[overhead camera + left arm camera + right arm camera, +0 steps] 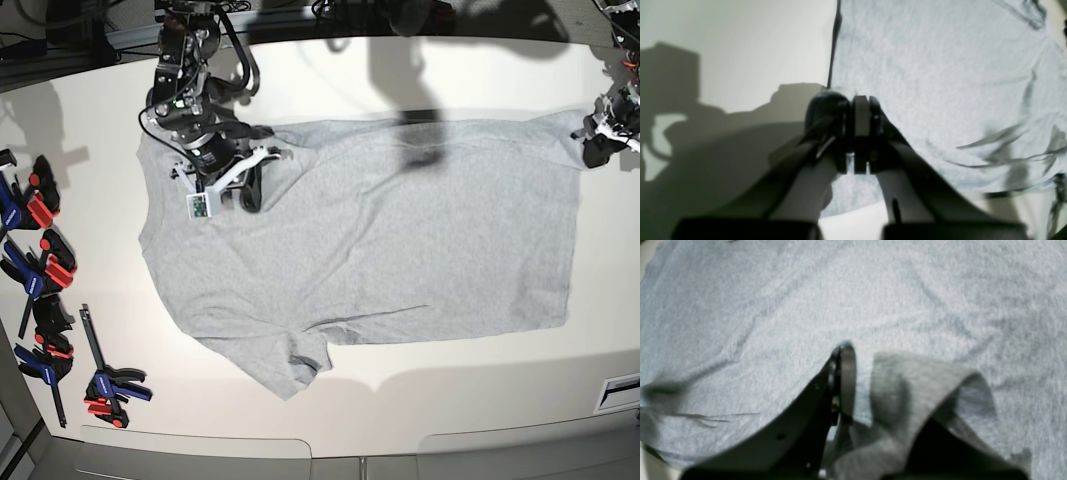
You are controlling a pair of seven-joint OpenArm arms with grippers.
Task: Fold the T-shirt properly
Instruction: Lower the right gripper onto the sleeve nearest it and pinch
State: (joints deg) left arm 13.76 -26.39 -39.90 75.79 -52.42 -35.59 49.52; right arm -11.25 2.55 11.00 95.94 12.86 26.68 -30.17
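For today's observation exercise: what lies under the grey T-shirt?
Under the light heather-grey cotton T-shirt only the white flat tabletop shows, bare around its edges. Anything beneath the cloth itself is covered and cannot be seen.

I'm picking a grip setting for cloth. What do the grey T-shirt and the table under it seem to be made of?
The light heather-grey T-shirt looks like soft knit cotton jersey: flecked matte weave, limp creases. The off-white table appears smooth, hard laminate or painted board, with crisp shadows; which one is unclear.

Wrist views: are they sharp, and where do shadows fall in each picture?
Left wrist: soft focus, arm shadow dark on the table beside the shirt. Right wrist: blurred up close, fairly sharp behind, a raised fold shaded. Base: sharp, arm shadows across the shirt's top edge.
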